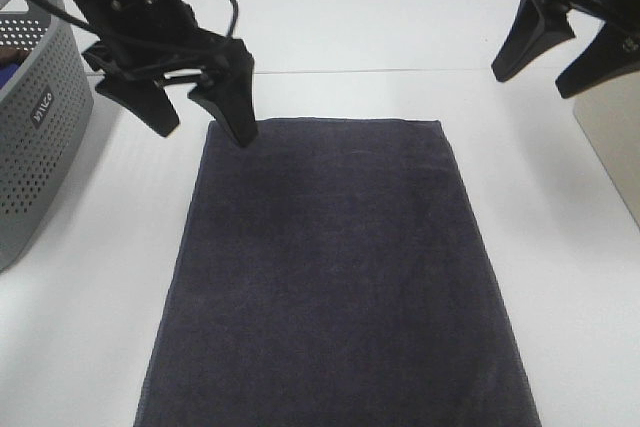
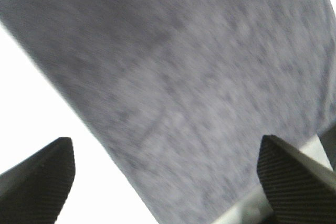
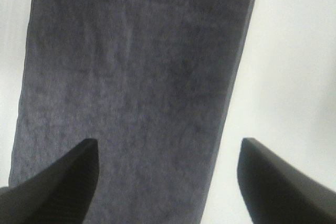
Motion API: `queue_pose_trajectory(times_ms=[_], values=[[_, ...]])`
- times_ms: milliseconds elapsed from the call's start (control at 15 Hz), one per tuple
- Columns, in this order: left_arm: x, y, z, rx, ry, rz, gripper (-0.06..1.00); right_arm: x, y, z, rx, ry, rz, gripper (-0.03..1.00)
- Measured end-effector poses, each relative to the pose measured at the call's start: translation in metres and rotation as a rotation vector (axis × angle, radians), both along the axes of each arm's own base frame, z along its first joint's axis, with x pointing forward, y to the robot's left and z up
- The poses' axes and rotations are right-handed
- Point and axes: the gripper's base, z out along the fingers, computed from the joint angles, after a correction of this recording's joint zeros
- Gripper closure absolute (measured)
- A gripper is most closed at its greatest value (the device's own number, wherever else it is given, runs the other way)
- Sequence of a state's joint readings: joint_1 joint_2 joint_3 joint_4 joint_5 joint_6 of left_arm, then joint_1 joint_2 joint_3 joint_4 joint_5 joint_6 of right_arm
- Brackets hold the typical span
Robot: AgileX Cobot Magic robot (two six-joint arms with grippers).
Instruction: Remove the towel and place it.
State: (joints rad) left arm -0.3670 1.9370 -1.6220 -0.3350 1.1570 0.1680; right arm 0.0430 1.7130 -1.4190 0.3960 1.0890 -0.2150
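Observation:
The dark charcoal towel [image 1: 335,277] lies spread flat on the white table, its long side running from the far middle to the front edge. My left gripper [image 1: 205,132] hangs open just over the towel's far left corner, one fingertip above the cloth and the other above bare table. In the left wrist view the towel [image 2: 199,87] fills the space between the open fingers [image 2: 39,179]. My right gripper [image 1: 533,82] is open and raised beyond the far right corner, apart from the cloth. The right wrist view looks down the towel [image 3: 131,93] past the right gripper [image 3: 168,182], which holds nothing.
A grey perforated basket [image 1: 40,127] stands at the left edge, close to the left arm. A beige surface [image 1: 615,147] shows at the right edge. White table [image 1: 560,277] runs along both sides of the towel.

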Motion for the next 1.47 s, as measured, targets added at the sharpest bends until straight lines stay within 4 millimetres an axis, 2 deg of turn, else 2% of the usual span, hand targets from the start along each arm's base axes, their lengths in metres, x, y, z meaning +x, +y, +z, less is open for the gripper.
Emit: queue_pose_trajectory(times_ms=[133,267,533,733,933,1133,1200,1467], values=[[0.035,0.029,-0.007,-0.012,-0.013,0.095,0.06,0.038,0.002,-0.002,0.009,-0.008,0.012,0.25],[0.062,0.045,-0.019,-0.030,-0.015,0.155,0.06,0.075,0.004,-0.017,0.011,0.005,0.026,0.25],[0.107,0.064,-0.048,-0.040,-0.037,0.215,0.06,0.129,0.004,-0.075,-0.015,0.065,0.047,0.25],[0.137,0.066,-0.089,-0.038,-0.031,0.229,0.06,0.156,0.004,-0.115,-0.026,0.077,0.049,0.25],[0.156,0.072,-0.123,-0.039,-0.016,0.242,0.06,0.176,0.002,-0.145,-0.026,0.063,0.042,0.25],[0.161,0.072,-0.144,-0.048,-0.002,0.251,0.06,0.182,-0.005,-0.172,-0.027,0.087,0.029,0.25],[0.162,0.072,-0.145,-0.055,-0.007,0.255,0.06,0.182,-0.007,-0.181,-0.025,0.106,0.026,0.25],[0.164,0.071,-0.147,-0.068,-0.014,0.261,0.06,0.184,-0.007,-0.188,0.006,0.110,0.017,0.26]])
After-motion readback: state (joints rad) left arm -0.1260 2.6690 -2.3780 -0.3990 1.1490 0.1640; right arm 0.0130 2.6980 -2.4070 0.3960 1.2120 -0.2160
